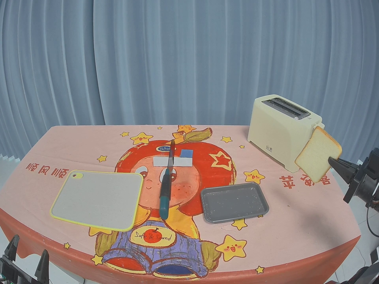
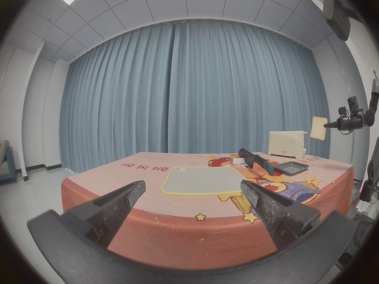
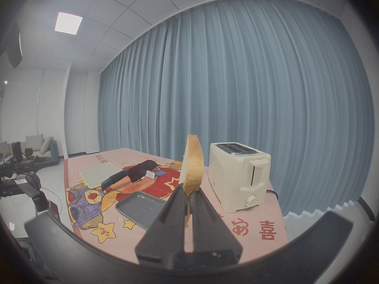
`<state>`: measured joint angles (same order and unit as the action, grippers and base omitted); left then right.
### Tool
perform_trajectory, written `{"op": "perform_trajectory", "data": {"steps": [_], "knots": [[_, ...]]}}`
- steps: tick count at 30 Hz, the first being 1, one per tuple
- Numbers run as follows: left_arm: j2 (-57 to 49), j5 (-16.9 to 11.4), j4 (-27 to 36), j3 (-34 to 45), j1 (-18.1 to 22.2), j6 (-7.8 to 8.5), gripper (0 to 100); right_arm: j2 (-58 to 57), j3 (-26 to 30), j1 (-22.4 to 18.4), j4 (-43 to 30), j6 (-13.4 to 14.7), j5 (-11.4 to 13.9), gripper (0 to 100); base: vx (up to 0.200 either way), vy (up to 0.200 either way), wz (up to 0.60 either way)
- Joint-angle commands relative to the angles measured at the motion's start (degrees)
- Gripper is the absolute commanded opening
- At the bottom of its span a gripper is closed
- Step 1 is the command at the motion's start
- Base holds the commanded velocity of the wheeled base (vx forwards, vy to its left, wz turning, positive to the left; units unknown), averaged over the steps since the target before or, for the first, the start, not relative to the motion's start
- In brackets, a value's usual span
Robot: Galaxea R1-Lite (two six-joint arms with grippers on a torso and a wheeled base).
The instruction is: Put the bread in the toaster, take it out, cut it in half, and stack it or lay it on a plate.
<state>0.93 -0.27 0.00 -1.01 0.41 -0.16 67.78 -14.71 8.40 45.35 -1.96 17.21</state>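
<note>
Head view showed the right end effector [image 1: 332, 161] pinching a bread slice [image 1: 317, 158] in the air, just beside the toaster [image 1: 282, 129] on the bench [image 1: 300, 217]. The left end effector [image 2: 192, 185] stood wide, low before the bench.
</note>
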Motion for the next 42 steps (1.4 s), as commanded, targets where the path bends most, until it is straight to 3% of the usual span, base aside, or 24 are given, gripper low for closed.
{"op": "perform_trajectory", "data": {"steps": [1,4,10,16,19,24,29,42], "knots": [[-0.93,0.00,0.00,1.01,0.02,-0.02,100,0.16,-0.14,-1.19,0.09,-0.15,0.28,0,0.000,0.000,0.00],[-0.93,0.00,0.00,1.01,0.02,-0.02,100,0.25,-0.05,-2.25,0.18,-0.94,0.28,0,0.000,0.000,0.00],[-0.93,0.00,0.00,1.01,0.02,-0.02,100,0.07,1.88,-3.13,0.09,-6.47,0.89,0,0.000,0.000,0.00],[-0.93,0.00,0.00,1.01,0.02,-0.02,100,-0.10,2.67,-4.44,0.09,-8.23,5.46,0,0.000,0.000,0.00],[-0.93,0.00,0.00,1.01,0.02,-0.02,100,-0.10,3.20,-5.50,0.18,-10.69,7.92,0,0.000,0.000,0.00],[-0.93,0.00,0.00,1.01,0.02,-0.02,100,-0.10,3.82,-7.61,0.18,-13.33,9.07,0,0.000,0.000,0.00],[-0.93,0.00,0.00,1.01,0.02,-0.02,100,-0.46,4.69,-7.26,0.18,-15.97,13.72,0,0.000,0.000,0.00],[-0.93,-0.08,0.00,1.01,0.02,-0.02,100,-0.46,4.87,-7.08,0.09,-15.35,14.25,0,0.000,0.000,0.00]]}}
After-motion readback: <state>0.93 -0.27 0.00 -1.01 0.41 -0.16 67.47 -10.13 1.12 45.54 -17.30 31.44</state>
